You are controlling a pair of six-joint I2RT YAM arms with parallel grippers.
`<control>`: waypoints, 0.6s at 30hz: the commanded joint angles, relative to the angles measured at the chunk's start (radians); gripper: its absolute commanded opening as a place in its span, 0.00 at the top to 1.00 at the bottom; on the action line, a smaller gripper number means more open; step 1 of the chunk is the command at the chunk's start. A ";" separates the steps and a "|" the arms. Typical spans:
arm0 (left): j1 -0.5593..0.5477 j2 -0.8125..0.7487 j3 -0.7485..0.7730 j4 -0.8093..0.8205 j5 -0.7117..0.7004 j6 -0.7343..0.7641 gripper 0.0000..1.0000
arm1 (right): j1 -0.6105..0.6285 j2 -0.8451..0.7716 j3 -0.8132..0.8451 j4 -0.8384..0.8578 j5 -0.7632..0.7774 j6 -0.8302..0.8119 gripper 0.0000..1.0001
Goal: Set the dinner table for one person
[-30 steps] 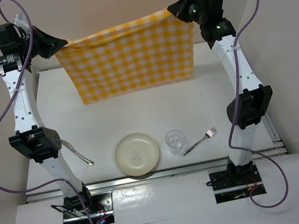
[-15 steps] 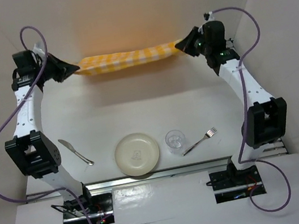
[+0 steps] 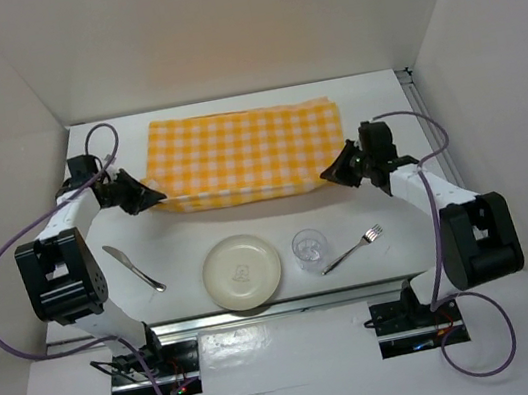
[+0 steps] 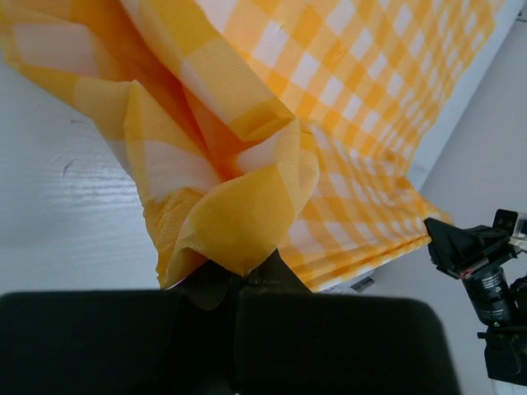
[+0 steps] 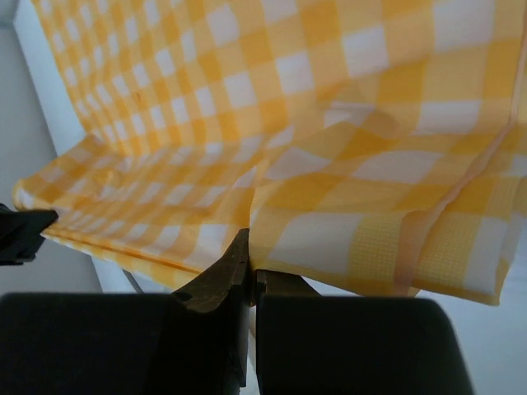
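Cloth (image 3: pixel 242 156), checked yellow and white, lies across the 12 o'clock half of the white surface (image 3: pixel 247 218) and appears folded over on itself. That surface is the dinner table itself, with a metal rail (image 3: pixel 292 304) along its 6 o'clock edge.

The left gripper (image 3: pixel 150 197) has its jaws pinched tight on the cloth's 8 o'clock corner, which is bunched up there. The right gripper (image 3: pixel 327 175) has its jaws clamped on the 4 o'clock corner.

Toward 6 o'clock sits a cream plate (image 3: pixel 243 271). A knife (image 3: pixel 134 268) lies at its 9 o'clock, and a clear glass (image 3: pixel 310 248) and a fork (image 3: pixel 354 248) at its 3 o'clock, all off the cloth.

The surface looks rigid, heavy and smooth. It offers nothing to grasp, only a place to lay things, and the pieces would likely slide on it easily. The cloth looks light, limp and prone to wrinkling, so its corners or hems are the sensible hold.

No brand, label or writing is legible in any view.
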State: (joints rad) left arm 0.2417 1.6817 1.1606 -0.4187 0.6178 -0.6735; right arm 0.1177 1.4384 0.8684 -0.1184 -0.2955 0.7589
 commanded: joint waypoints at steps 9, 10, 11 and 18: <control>0.070 -0.046 -0.015 -0.165 -0.295 0.106 0.63 | 0.002 -0.134 -0.151 -0.053 0.193 -0.004 0.33; 0.070 -0.047 0.011 -0.230 -0.352 0.106 0.35 | 0.002 -0.145 -0.134 -0.069 0.203 -0.004 0.23; 0.070 -0.063 0.028 -0.264 -0.386 0.106 0.22 | 0.002 -0.145 -0.122 -0.084 0.203 -0.004 0.14; 0.070 -0.146 0.197 -0.404 -0.440 0.089 0.00 | 0.002 -0.167 0.021 -0.233 0.213 -0.073 0.00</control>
State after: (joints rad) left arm 0.3172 1.6211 1.2812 -0.7631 0.1955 -0.6033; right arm 0.1200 1.3182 0.8124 -0.2920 -0.1188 0.7242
